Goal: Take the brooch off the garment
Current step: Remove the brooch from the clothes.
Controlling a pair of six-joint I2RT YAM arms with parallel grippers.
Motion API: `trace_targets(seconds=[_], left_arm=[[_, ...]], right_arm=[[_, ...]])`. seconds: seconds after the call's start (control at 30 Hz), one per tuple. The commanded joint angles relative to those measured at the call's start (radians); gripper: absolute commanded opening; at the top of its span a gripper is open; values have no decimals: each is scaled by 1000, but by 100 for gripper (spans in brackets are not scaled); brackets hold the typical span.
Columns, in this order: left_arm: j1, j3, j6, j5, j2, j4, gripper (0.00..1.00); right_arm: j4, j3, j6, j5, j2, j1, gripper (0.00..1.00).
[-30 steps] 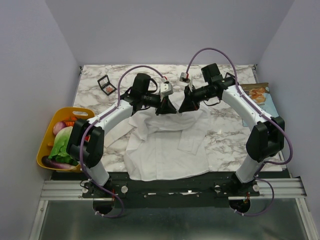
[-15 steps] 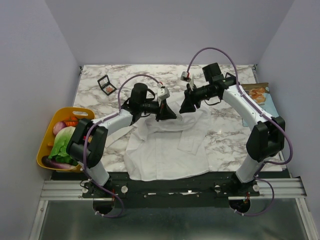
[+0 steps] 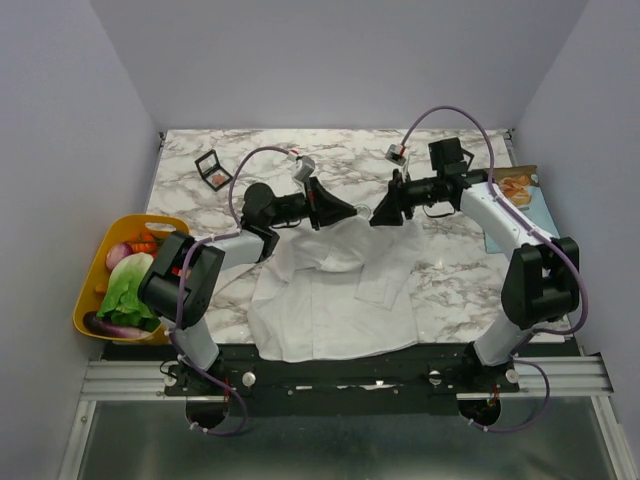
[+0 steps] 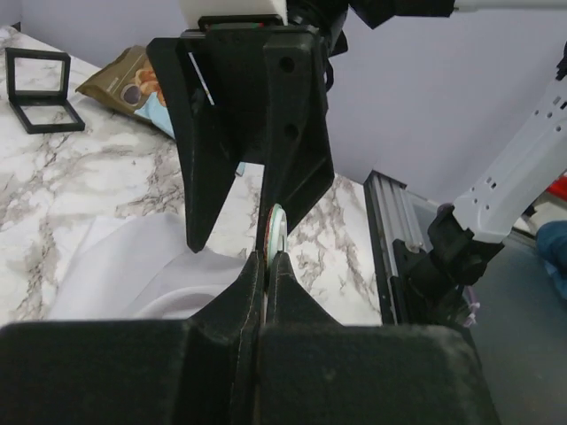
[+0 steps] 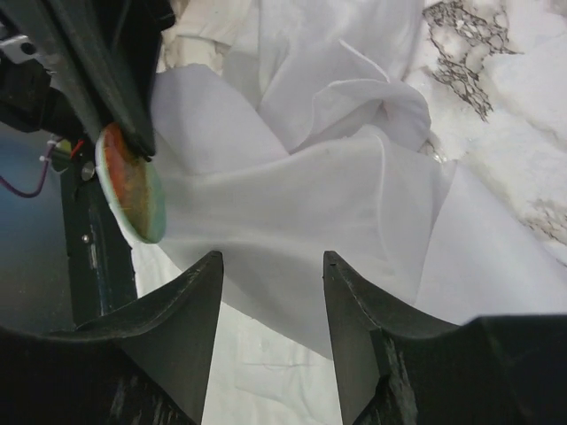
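The right wrist has shifted rightward; left jaws clamp the one brooch (image 5: 131, 184), right jaws stand apart by the one garment (image 3: 330, 290)

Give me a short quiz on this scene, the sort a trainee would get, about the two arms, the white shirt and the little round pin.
1. True or false: the left gripper is shut on the small round green and orange-red brooch.
2. Which describes the right gripper?
A. shut on the brooch
B. open, facing the thin white button-up shirt
C. shut on a fold of the shirt
3. Fill in: the yellow basket of vegetables sits on the ____ arm's side.

Key: 1 true; 2 B; 3 left.
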Motion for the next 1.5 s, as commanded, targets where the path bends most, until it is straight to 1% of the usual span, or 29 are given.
trace_targets(seconds=[0.0, 0.07, 0.1, 0.17, 0.2, 0.3, 0.43, 0.6, 0.73, 0.93, 1.1, 1.27, 1.47], left_arm=[[2, -45, -137, -92, 26, 229, 0], [2, -48, -140, -104, 26, 232, 0], [2, -51, -146, -108, 32, 245, 0], [2, -53, -158, -108, 38, 261, 0], [2, -52, -172, -108, 44, 274, 0], [3, -53, -192, -114, 56, 303, 0], [3, -50, -241, -118, 76, 352, 0], [5, -53, -256, -132, 93, 386, 0], [6, -50, -258, -147, 102, 398, 0], [23, -51, -264, -170, 113, 418, 0], [52, -61, -250, -192, 118, 407, 1], [63, -76, -221, -203, 118, 404, 1], [61, -79, -229, -200, 122, 395, 2]], right_arm=[[158, -31, 88, -82, -98, 5, 58], [195, -43, 116, -76, -112, 5, 58], [247, -60, 157, -37, -116, 5, 58], [287, -74, 182, 2, -119, 5, 58], [316, -77, 206, 54, -116, 5, 58], [327, -71, 217, 115, -87, 5, 57], [341, -72, 210, 145, -49, 5, 56], [347, -92, 188, 143, -37, 28, 53], [333, -123, 173, 122, -43, 83, 51], [302, -163, 170, 71, -85, 129, 49], [289, -189, 165, 79, -133, 129, 49], [296, -224, 176, 66, -142, 132, 49], [322, -188, 208, 77, -121, 141, 49]])
